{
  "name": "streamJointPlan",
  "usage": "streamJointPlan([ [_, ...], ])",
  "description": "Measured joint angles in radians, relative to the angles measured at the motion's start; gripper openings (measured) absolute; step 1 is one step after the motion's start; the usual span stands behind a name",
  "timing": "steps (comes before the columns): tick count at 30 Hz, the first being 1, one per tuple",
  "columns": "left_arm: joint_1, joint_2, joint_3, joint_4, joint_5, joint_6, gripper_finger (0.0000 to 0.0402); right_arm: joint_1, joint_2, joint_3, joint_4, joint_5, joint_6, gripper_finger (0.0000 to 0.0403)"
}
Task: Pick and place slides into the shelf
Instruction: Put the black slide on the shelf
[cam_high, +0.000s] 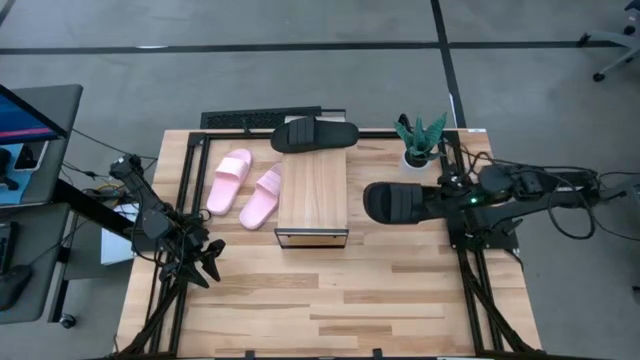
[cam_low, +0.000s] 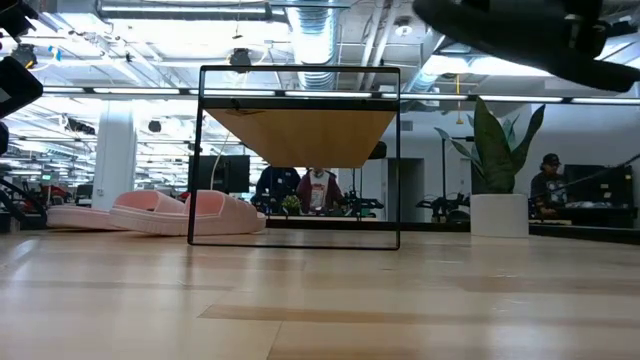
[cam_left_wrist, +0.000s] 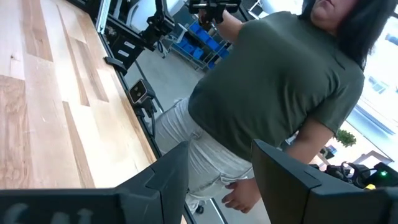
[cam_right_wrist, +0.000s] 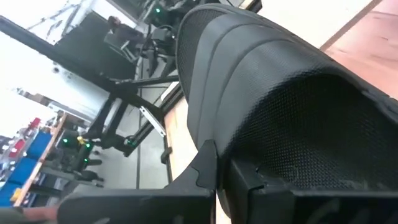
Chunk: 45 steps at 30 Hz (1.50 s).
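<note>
Right gripper (cam_high: 432, 203): arm extended inward from right side, fingers clamped. Left gripper (cam_high: 210, 262): arm at left edge, fingers spread, empty.

- the table (cam_high: 400, 290) is showing off pale wood planks, smooth with a soft sheen
- the shelf (cam_high: 312, 190) is wearing a light wood plank top, and its thin frame is looking like dark metal
- the black slide (cam_right_wrist: 280, 106) in the right gripper is looking matte and rubbery, with a fine grainy texture
- the pink slides (cam_high: 245, 187) are looking like smooth matte foam
- the person's shirt (cam_left_wrist: 280, 81) is hanging like soft green cloth
</note>
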<state>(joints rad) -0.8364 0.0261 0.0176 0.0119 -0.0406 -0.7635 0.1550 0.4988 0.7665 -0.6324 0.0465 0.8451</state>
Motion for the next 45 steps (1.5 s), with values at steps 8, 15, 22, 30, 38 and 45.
streamJointPlan([
  [8, 0.0, 0.0, 0.0, 0.0, 0.0, 0.0, 0.0162, -0.074, -0.076, -0.088, 0.015, -0.057, 0.054, 0.0001],
  [15, 0.0, 0.0, 0.0, 0.0, 0.0, 0.0, 0.0162, -0.243, 0.005, -0.136, 0.197, -0.263, 0.026, 0.0001],
  [22, 0.0, 0.0, 0.0, 0.0, 0.0, 0.0, 0.0162, -0.418, 0.147, -0.129, 0.281, -0.542, 0.001, 0.0001],
  [30, 0.0, 0.0, 0.0, 0.0, 0.0, 0.0, 0.0162, -0.542, 0.335, -0.002, 0.248, -0.764, -0.055, 0.0001],
  [38, 0.0, 0.0, 0.0, 0.0, 0.0, 0.0, 0.0162, -0.654, 0.527, 0.15, 0.139, -0.924, -0.143, 0.0001],
  [45, 0.0, 0.0, 0.0, 0.0, 0.0, 0.0, 0.0162, -0.707, 0.673, 0.305, 0.024, -0.963, -0.246, 0.0001],
])
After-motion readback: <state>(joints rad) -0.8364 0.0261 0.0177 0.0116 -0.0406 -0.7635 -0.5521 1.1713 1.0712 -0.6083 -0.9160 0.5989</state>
